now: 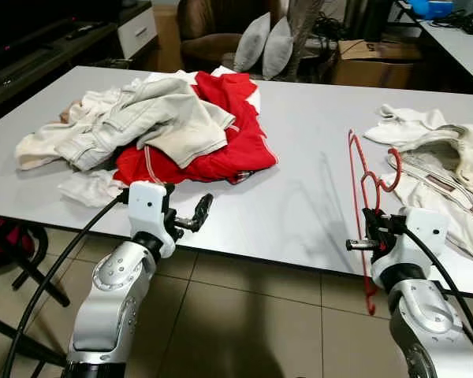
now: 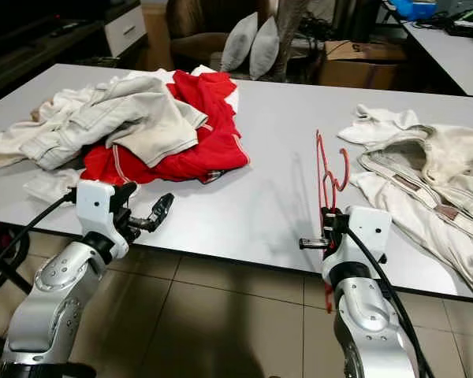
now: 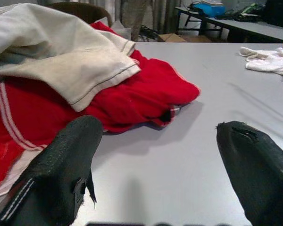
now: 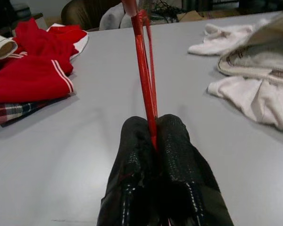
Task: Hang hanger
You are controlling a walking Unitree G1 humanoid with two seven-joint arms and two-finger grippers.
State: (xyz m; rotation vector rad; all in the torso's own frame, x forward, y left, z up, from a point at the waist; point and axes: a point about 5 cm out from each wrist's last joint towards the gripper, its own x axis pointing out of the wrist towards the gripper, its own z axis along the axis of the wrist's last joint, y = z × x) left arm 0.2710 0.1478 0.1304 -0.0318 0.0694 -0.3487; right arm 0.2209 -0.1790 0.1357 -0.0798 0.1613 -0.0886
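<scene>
A thin red wire hanger [image 4: 144, 70] stands upright over the near right edge of the grey table [image 1: 299, 157]. Its hook is at the right side and its lower end hangs below the table edge. My right gripper [image 4: 153, 129] is shut on the hanger's wire, also seen at the table edge [image 1: 369, 230]. My left gripper [image 1: 195, 217] is open and holds nothing. It hovers just off the table's front edge, pointing at a red garment [image 3: 146, 94]. No rail or rod is in view.
A pile of beige clothes [image 1: 165, 118] lies on the red garment at the table's left. Cream clothes [image 1: 449, 157] lie at the right. An armchair with grey cushions [image 1: 264, 43] stands behind. Black frame legs [image 1: 31, 276] stand on the tiled floor [image 1: 244, 315].
</scene>
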